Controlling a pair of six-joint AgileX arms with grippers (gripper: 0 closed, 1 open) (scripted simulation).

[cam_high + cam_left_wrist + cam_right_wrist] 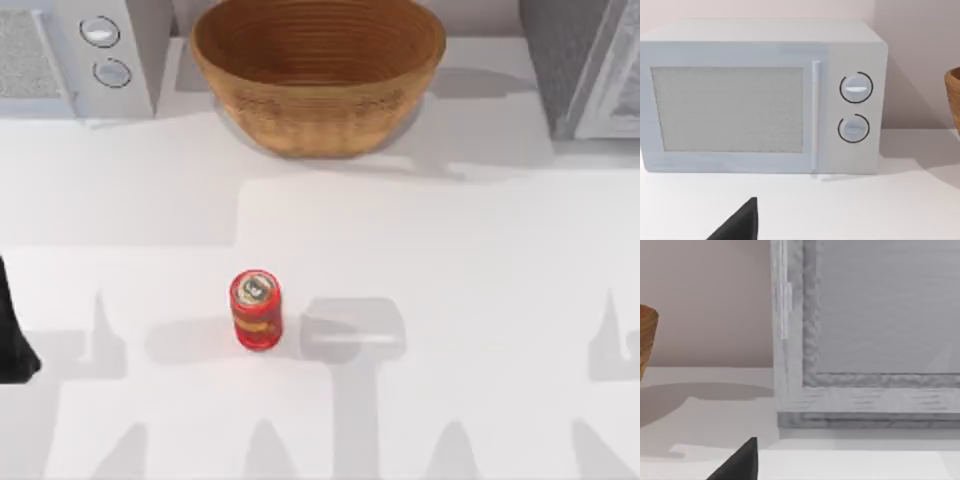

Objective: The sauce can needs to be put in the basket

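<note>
Microwave (760, 97) back left, wicker basket (318, 75) back centre, empty. Sauce can (256, 310) upright mid-table, well apart from basket, ungrasped. Left arm (12, 340) parked at left edge. Step: pre-reach; next needs a gripper brought around the can.

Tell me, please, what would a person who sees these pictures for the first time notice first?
The small red sauce can stands out, upright and alone on the white table, toward the near middle. Behind it, at the far edge, sits the wide woven basket, with a white microwave to its left. No gripper is near the can.
</note>
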